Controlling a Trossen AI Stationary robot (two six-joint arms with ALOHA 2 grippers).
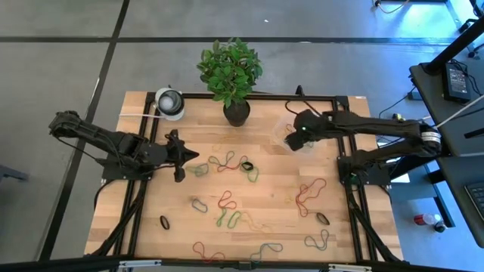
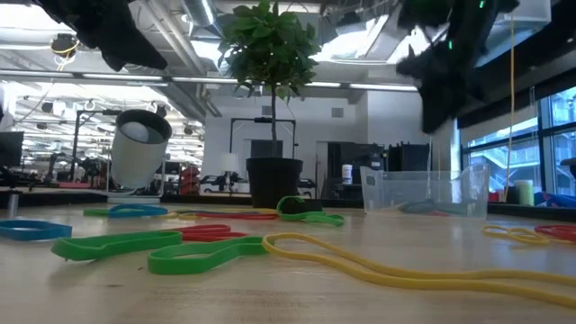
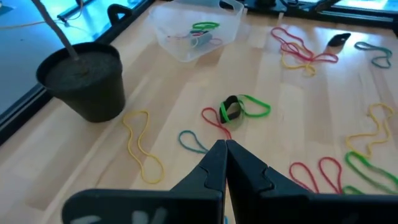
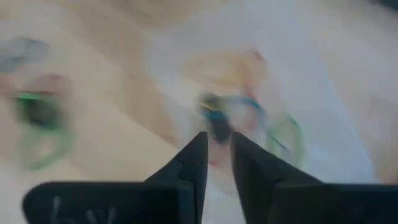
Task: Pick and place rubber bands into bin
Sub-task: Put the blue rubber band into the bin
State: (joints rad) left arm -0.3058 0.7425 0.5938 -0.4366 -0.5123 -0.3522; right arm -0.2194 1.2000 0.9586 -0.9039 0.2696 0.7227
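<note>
Several rubber bands lie loose on the wooden table: red (image 1: pixel 223 160), green (image 1: pixel 227 219), yellow (image 3: pixel 140 146), and a green and black pair (image 3: pixel 235 109). The clear bin (image 3: pixel 199 34) stands at the far right of the table and holds a few bands (image 3: pixel 205 28). My right gripper (image 1: pixel 290 142) hangs above the bin (image 2: pixel 423 193), pointing steeply down, its fingers (image 4: pixel 217 142) a little apart with nothing between them; blurred bands (image 4: pixel 239 118) show below it. My left gripper (image 3: pixel 225 144) hovers shut and empty over the table's left middle (image 1: pixel 193 157).
A black plant pot (image 1: pixel 236 112) with a leafy plant stands at the far middle, left of the bin. A round white-and-grey object (image 1: pixel 169 103) sits at the far left corner. More bands lie along the near edge (image 1: pixel 265 249) and at the right (image 1: pixel 310 193).
</note>
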